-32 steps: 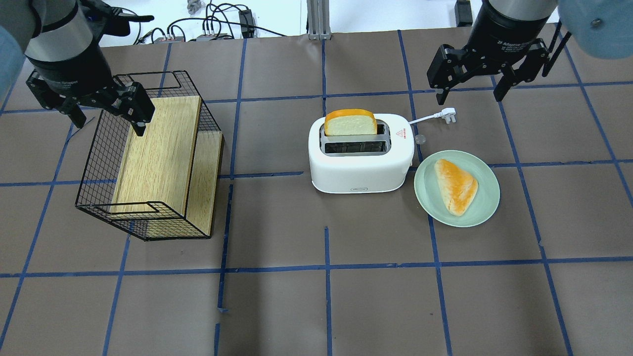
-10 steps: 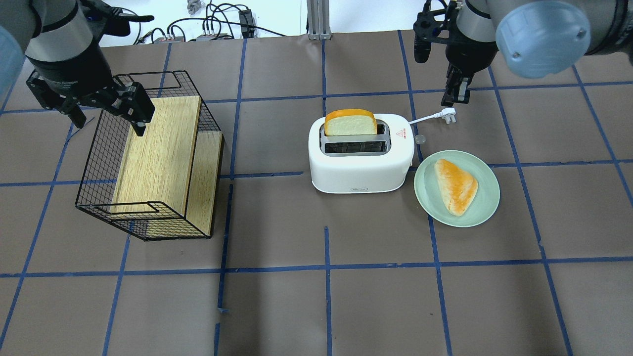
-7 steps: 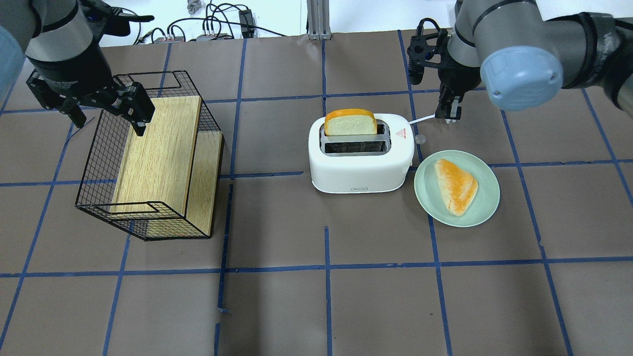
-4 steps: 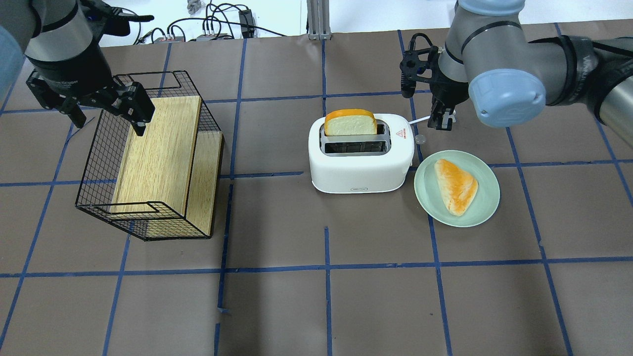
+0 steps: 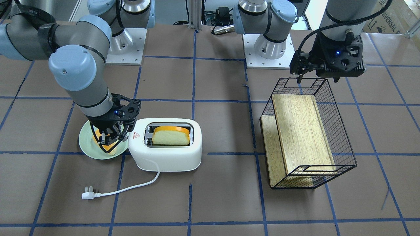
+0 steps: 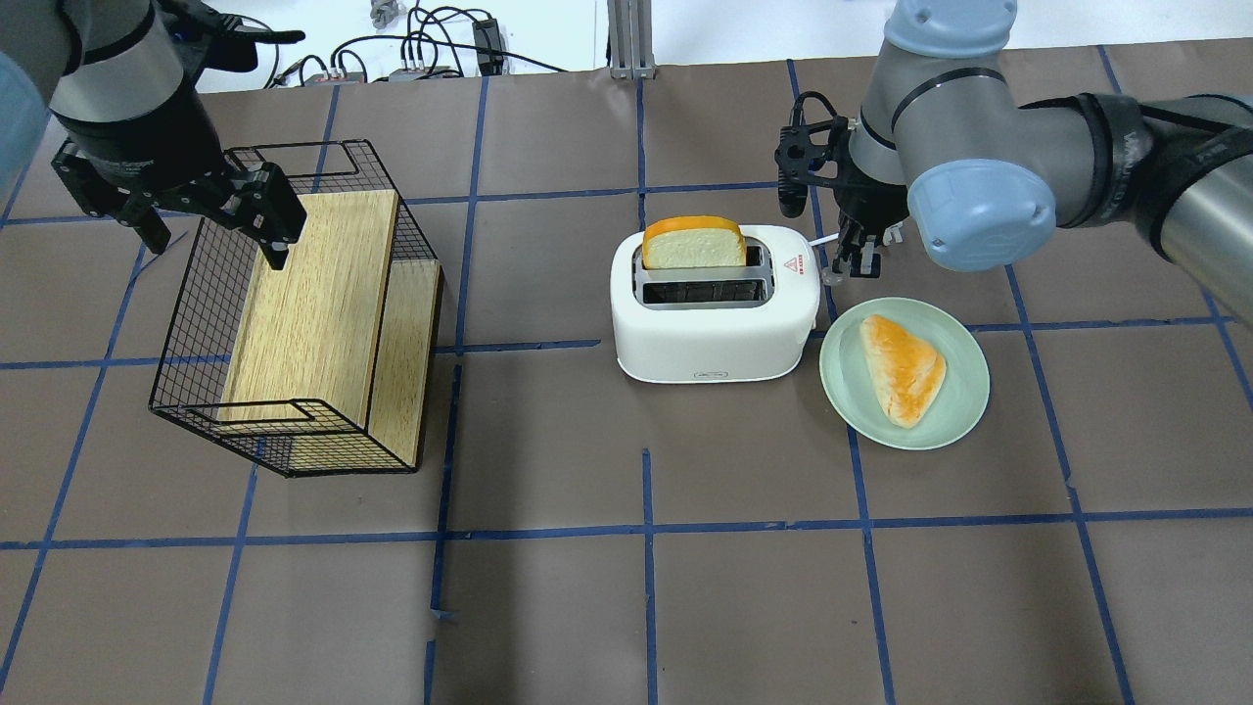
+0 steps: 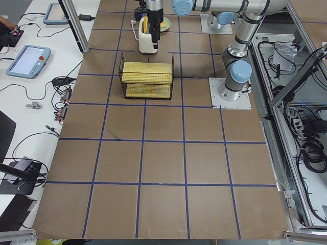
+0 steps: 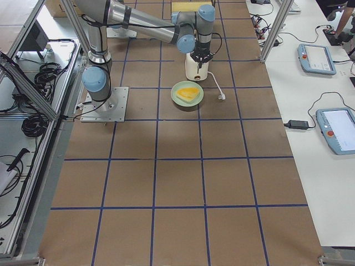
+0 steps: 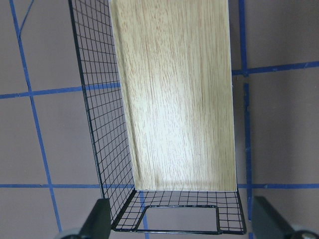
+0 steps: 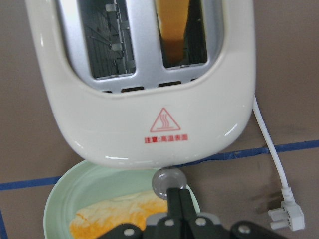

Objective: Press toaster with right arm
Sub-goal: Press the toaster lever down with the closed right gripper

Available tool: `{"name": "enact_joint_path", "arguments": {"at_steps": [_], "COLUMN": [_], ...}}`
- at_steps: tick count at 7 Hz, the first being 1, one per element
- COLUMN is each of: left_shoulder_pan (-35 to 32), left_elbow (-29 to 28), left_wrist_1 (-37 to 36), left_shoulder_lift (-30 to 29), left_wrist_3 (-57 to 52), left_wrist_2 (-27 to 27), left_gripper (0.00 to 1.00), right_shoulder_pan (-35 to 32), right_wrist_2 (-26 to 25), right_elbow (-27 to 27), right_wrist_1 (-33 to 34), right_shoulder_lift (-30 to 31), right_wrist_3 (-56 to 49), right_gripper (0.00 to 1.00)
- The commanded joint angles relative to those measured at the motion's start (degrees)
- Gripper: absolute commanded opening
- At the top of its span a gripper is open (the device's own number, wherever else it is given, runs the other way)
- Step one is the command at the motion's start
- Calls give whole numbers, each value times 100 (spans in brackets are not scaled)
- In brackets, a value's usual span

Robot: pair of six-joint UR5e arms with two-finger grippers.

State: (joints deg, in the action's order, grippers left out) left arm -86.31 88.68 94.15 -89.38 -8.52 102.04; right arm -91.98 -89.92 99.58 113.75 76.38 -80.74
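The white two-slot toaster (image 6: 715, 323) stands mid-table, with a bread slice (image 6: 693, 245) upright in its far slot. It also shows in the front view (image 5: 165, 155) and the right wrist view (image 10: 149, 99). My right gripper (image 6: 858, 259) is shut and empty. It points down just off the toaster's right end, above the plate's edge. In the right wrist view its tips (image 10: 179, 196) overlap the edge of the grey round knob (image 10: 168, 181). I cannot tell if they touch it. My left gripper (image 6: 215, 235) is open and empty above the wire basket's far end.
A black wire basket (image 6: 294, 323) with a wooden board inside stands at the left. A pale green plate (image 6: 964, 392) holds a triangular toast piece (image 6: 903, 367) right of the toaster. The toaster's white cord and plug (image 5: 88, 195) lie on the far side.
My right arm has swung in from the back right, turned its wrist and come down to the toaster's right end, with its fingers closed. The left arm has not moved.
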Motion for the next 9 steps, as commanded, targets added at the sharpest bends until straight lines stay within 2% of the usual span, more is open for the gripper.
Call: {"name": "enact_joint_path", "arguments": {"at_steps": [1, 6, 9], "left_shoulder_pan": [0, 0, 0], "left_elbow": [0, 0, 0], "left_wrist_1": [-2, -2, -2], "left_shoulder_lift": [0, 0, 0], "left_wrist_3": [9, 0, 0], "left_wrist_2": [0, 0, 0], "left_gripper": [100, 100, 100], "right_shoulder_pan": [-4, -4, 5], "right_wrist_2": [0, 18, 1], "right_elbow": [192, 333, 624], "right_wrist_1": [146, 525, 973], "right_shoulder_lift": [-18, -247, -247], "right_wrist_3": [-117, -257, -258], "right_gripper": [13, 14, 14]}}
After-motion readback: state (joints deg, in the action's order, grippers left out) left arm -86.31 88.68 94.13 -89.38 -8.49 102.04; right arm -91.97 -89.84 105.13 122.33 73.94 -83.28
